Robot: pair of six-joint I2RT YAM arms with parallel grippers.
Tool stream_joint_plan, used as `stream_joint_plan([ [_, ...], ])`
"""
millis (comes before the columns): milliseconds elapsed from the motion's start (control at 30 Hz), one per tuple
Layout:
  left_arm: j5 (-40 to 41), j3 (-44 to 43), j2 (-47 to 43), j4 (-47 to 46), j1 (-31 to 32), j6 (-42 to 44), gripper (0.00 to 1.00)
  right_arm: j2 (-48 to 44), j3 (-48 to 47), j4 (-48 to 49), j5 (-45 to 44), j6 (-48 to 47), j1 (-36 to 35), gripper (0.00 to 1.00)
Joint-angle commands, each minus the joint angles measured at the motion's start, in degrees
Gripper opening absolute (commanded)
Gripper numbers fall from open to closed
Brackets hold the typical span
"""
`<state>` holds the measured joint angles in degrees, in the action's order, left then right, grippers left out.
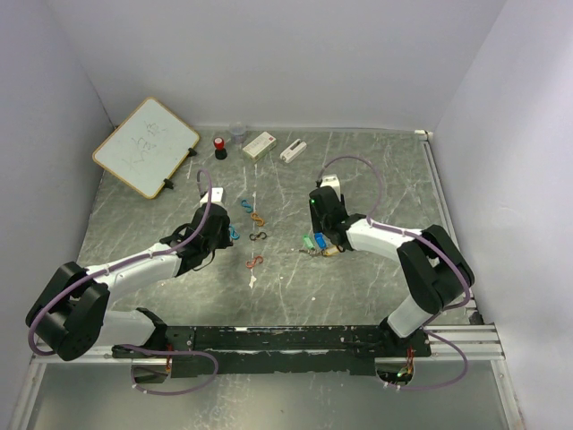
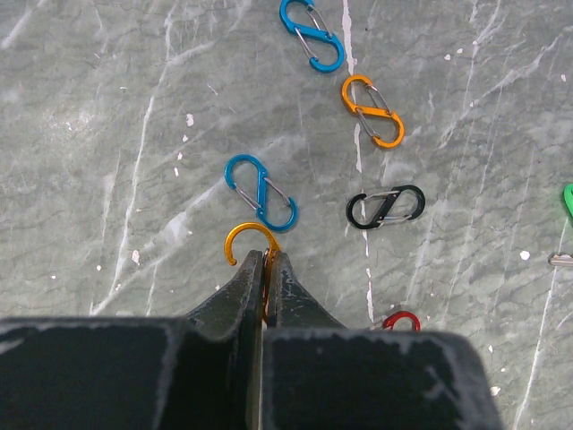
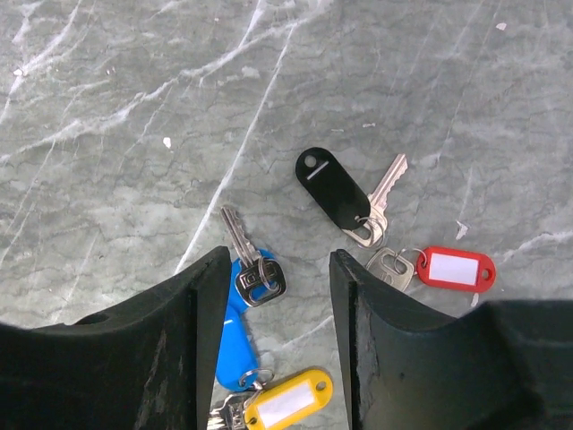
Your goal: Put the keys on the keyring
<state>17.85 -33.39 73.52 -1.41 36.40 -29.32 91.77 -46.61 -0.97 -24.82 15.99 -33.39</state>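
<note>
My left gripper (image 2: 266,260) is shut on a gold S-shaped clip (image 2: 251,235); only the clip's hooked end shows beyond the fingertips. It hangs over the table left of centre (image 1: 218,235). My right gripper (image 3: 277,269) is open and empty, low over the keys (image 1: 320,244). A blue-tagged key (image 3: 231,340) and a yellow-tagged key (image 3: 286,399) lie between its fingers. A black-tagged key (image 3: 332,186) and a red-tagged key (image 3: 457,268) lie just beyond. A green tag (image 2: 568,199) shows at the edge of the left wrist view.
Loose S-clips lie in a column ahead of the left gripper: blue (image 2: 311,33), orange (image 2: 372,110), blue (image 2: 260,192), black (image 2: 385,207), red (image 2: 401,320). At the back stand a whiteboard (image 1: 145,146), a red-and-black item (image 1: 219,148), a clear cup (image 1: 237,133) and two white boxes (image 1: 259,144).
</note>
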Motion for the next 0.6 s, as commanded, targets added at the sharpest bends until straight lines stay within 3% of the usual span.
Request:
stream_joint_plan([
  [0,1.01,-0.36,-0.93,-0.34,0.51,0.54,0.07,-0.22,0.9,0.34,0.9,-0.53,-0.19,0.48],
  [567,1.38,-0.3,-0.57,-0.17,0.44,0.54,0.07,3.16,0.89,0.4,0.47,-0.7,-0.19,0.41],
])
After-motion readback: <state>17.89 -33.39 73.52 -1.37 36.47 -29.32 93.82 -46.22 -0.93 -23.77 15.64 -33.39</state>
